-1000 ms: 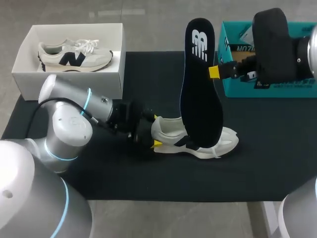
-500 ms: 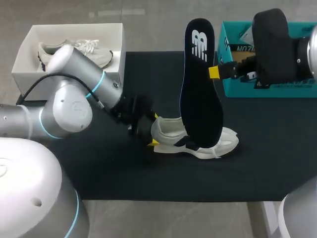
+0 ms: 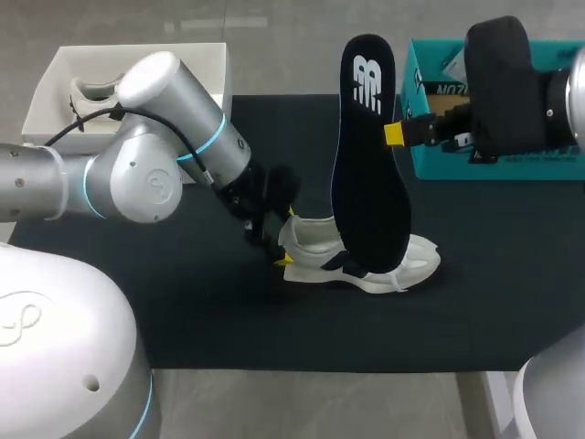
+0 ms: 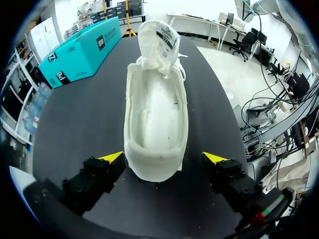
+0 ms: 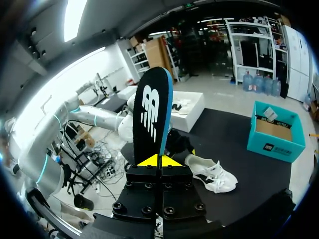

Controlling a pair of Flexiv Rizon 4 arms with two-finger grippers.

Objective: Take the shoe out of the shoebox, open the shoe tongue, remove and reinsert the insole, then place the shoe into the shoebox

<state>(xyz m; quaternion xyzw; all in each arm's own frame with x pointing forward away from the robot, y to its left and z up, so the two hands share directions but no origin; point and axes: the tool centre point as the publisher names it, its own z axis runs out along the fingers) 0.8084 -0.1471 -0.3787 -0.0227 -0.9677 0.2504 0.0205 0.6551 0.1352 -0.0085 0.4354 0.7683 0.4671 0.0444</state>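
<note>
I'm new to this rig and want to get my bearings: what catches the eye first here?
A tall black insole stands upright above the table's middle, pinched at its edge by the right gripper. Close by, a white shoe lies on the black mat, tongue up, its heel between the left gripper's open fingers.

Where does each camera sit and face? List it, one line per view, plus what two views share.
Head view: above and behind, looking down on the table; left arm and right arm show.
Left wrist view: on the left wrist, facing the shoe, its heel inside the open left pincer.
Right wrist view: on the right wrist, facing along the right pincer, shut on the insole.
Shared: head and right wrist views show shoe and insole.
</note>
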